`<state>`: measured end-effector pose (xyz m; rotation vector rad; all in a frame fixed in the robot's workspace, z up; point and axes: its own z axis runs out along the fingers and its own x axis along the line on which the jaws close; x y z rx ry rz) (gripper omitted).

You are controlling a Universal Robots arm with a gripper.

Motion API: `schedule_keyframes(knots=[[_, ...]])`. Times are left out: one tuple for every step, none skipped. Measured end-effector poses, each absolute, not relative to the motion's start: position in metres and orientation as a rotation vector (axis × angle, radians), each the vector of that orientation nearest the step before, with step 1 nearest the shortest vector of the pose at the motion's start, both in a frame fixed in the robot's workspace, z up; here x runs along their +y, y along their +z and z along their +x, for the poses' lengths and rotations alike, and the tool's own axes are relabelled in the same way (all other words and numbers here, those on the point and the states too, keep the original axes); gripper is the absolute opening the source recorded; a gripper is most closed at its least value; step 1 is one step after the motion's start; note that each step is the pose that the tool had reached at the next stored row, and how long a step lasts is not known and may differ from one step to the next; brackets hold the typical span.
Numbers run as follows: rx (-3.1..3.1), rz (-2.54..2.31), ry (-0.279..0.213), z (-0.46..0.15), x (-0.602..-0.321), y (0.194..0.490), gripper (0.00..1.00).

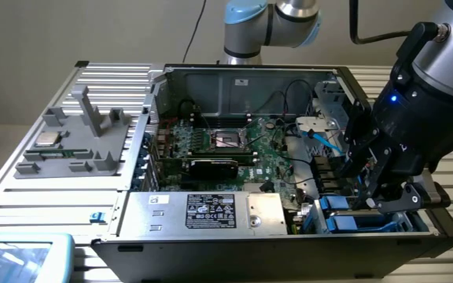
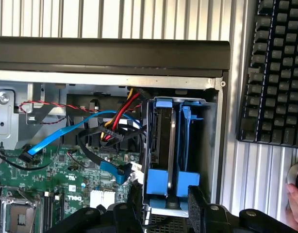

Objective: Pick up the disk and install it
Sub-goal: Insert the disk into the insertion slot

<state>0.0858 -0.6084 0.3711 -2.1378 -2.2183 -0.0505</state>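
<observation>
Disk (image 2: 162,141), edge-on in drive bay (image 2: 214,145), is judged rigid, heavyish, shock-fragile, best held by blue carrier (image 2: 171,182) sides, w/ end effector (image 2: 163,211) spread astride it.

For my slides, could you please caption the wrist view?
Gripper close to the blue-framed disk standing in the drive bay.

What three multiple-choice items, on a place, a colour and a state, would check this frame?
1. Where is the disk? A on the keyboard; B in the drive bay; C on the grey tray.
2. Its carrier is what colour? A red; B blue; C green.
3. The computer case is: A open; B closed; C upside down.
B: the disk stands on edge in the drive bay. B: the carrier is bright blue. A: the computer case shows its motherboard.
</observation>
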Motion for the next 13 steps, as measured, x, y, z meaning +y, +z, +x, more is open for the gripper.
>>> schedule_keyframes(knots=[[-2.218,-2.138,-0.05,0.0858,-0.6084,0.3711,0.51],[-2.218,-2.138,-0.051,0.0859,-0.6083,0.3709,0.51],[-2.218,-2.138,-0.051,0.0859,-0.6083,0.3709,0.51],[-2.218,-2.138,-0.051,0.0858,-0.6083,0.3709,0.51],[-2.218,-2.138,-0.051,0.0858,-0.6084,0.3709,0.51],[-2.218,-2.138,-0.051,0.0858,-0.6084,0.3709,0.51],[-2.218,-2.138,-0.051,0.0858,-0.6084,0.3709,0.51],[-2.218,-2.138,-0.051,0.0858,-0.6083,0.3709,0.51],[-2.218,-2.138,-0.051,0.0858,-0.6084,0.3709,0.51],[-2.218,-2.138,-0.051,0.0858,-0.6084,0.3709,0.51],[-2.218,-2.138,-0.051,0.0858,-0.6083,0.3709,0.51],[-2.218,-2.138,-0.051,0.0858,-0.6084,0.3709,0.51],[-2.218,-2.138,-0.051,0.0858,-0.6084,0.3709,0.51]])
